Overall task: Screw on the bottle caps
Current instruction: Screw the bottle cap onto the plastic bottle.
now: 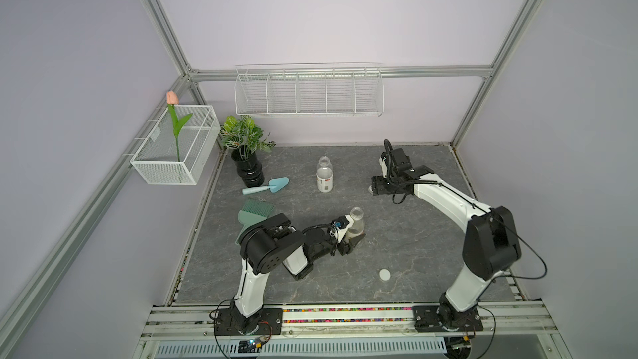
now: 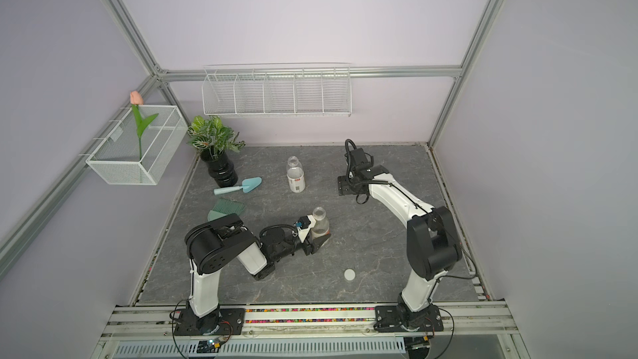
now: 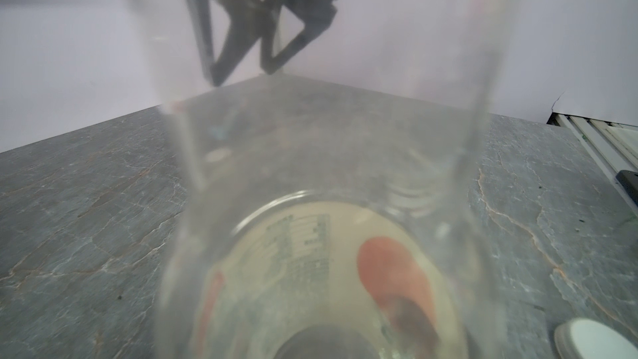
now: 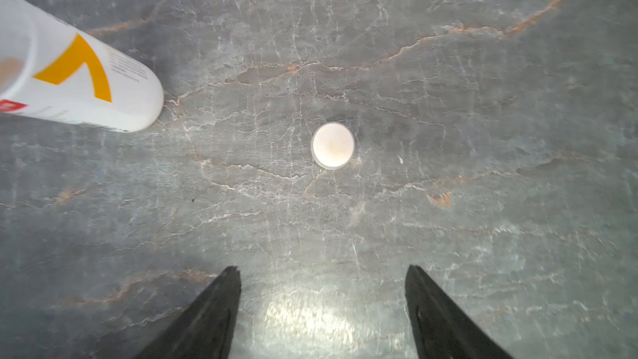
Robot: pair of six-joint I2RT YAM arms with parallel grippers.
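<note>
grey stone tabletop (image 1: 414, 236): left gripper (image 1: 355, 236) clasps a bottle (image 1: 356, 217), a cap (image 4: 332, 146) lies ahead of spread right gripper (image 4: 321, 266)

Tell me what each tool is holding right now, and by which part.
The left tool grips the front bottle around its lower body. The right tool is open over a cap, holding nothing.

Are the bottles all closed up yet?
Not yet. Nothing is done: both bottles are open. In hand: the left tool grips the near bottle, and the right tool hangs open above one cap. Left: both caps, including the second cap on the table, and the far bottle.
</note>
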